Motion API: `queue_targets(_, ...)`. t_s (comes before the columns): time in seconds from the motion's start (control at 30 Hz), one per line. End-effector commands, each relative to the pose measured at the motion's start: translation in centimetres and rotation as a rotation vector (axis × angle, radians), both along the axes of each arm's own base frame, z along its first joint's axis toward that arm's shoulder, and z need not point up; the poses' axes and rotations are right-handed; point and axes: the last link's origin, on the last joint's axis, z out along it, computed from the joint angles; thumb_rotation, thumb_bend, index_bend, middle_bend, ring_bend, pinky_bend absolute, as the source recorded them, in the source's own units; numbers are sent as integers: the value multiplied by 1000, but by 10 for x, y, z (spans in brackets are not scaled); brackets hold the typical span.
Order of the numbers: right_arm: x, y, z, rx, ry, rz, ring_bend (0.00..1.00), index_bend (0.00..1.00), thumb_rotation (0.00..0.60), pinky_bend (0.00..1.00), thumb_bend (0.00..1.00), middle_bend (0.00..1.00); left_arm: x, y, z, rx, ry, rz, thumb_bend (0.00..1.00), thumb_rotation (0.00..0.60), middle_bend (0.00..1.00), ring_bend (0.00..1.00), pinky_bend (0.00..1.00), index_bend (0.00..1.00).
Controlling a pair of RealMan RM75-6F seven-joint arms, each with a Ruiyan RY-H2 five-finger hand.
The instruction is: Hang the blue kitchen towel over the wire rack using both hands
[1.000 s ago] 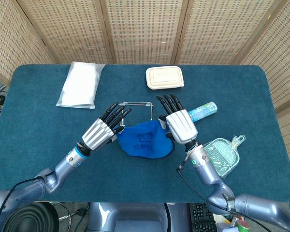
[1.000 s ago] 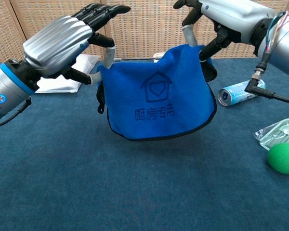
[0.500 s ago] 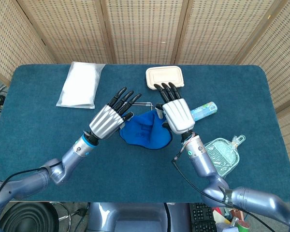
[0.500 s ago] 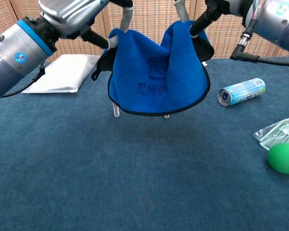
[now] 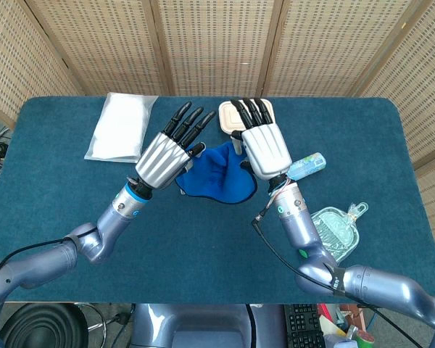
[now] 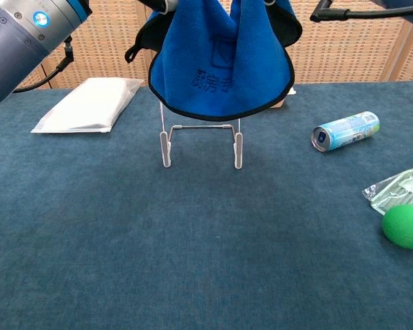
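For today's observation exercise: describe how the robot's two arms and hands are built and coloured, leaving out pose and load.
Both arms are smooth silver-grey metal tubes. The left hand and right hand have ribbed silver backs and black fingers. A bright blue ring marks the left wrist. A thin black cable loops beside the right forearm.

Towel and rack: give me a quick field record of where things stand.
towel: blue kitchen towel hanging in the air, bunched at the top
held by: left hand and right hand, one at each upper side
rack: wire rack upright on the table, behind the towel's lower hem in chest view
draped on rack: not yet
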Motion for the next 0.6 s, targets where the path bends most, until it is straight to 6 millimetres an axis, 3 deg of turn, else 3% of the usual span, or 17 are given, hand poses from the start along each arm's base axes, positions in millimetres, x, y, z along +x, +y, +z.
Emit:
queue_targets(0.03,4,-7,3,-12,-3,-5,0,723,600,0,466,93,2,6,1,7,-1,10,424,600,0,0,0,814)
queue_targets(0.3,8,-24,5,-28,-8,-32,0,723,600,0,466,93,2,19,4,19,-30,47,424,600,0,0,0,814)
queue_targets(0.6,-9,-39,-1,-28,17,-71,0,723,600,0,466,93,-16,33,1,17,-29,103,422,600,0,0,0,814)
